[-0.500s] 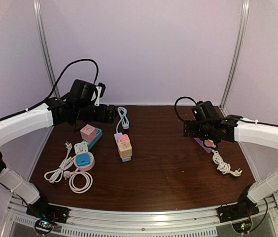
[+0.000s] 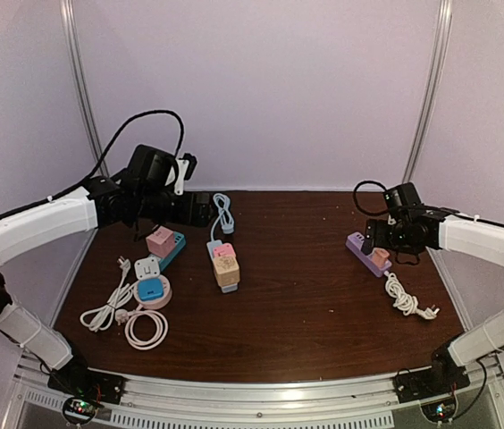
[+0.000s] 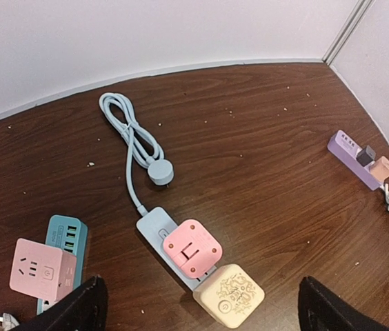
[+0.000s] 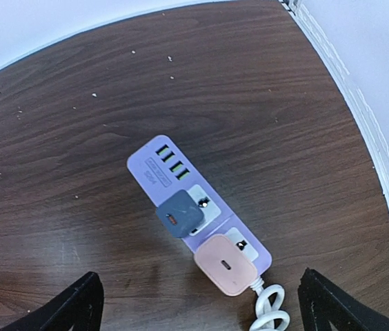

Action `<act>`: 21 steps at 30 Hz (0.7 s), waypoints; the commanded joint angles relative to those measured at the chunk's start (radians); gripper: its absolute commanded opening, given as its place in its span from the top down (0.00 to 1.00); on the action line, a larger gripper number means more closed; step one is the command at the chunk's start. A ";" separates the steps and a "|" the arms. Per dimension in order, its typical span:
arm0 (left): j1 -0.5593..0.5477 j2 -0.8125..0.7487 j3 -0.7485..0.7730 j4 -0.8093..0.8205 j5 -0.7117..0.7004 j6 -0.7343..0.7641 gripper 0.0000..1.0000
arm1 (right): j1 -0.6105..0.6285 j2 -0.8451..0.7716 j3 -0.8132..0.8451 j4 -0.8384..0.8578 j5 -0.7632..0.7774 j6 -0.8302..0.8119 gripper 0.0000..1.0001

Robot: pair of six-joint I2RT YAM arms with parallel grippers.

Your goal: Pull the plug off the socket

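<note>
A purple power strip (image 4: 154, 167) lies at the table's right side, and also shows in the top view (image 2: 357, 242). A dark grey plug (image 4: 181, 215) and a pink plug (image 4: 226, 265) sit in its sockets. My right gripper (image 4: 201, 300) is open and empty above the strip, its fingers (image 4: 84, 303) wide apart on either side of the plugs; in the top view it (image 2: 382, 235) hovers over the strip. My left gripper (image 3: 201, 310) is open and empty, high over a light blue strip (image 3: 152, 224) that carries a pink plug (image 3: 192, 248) and a beige cube (image 3: 229, 295).
A teal strip (image 3: 65, 236) with a pink cube adapter (image 3: 41, 269) lies at the left. The light blue cord (image 3: 134, 138) coils toward the back. A white cord (image 2: 404, 299) runs forward from the purple strip. A round pink and blue adapter (image 2: 152, 290) and white cables (image 2: 118, 313) lie front left.
My right arm has drawn back to the right, and the purple strip that it hid now shows in the top view. The left arm has barely moved.
</note>
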 commanded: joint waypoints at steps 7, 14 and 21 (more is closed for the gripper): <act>0.000 0.016 0.015 0.038 0.064 0.005 0.03 | -0.148 0.010 -0.105 0.188 -0.295 -0.128 0.00; 0.000 0.021 0.007 0.041 0.067 0.002 0.02 | -0.229 0.088 -0.119 0.266 -0.350 -0.142 0.00; 0.000 0.024 0.003 0.044 0.068 0.003 0.02 | -0.249 0.183 -0.130 0.352 -0.436 -0.173 0.00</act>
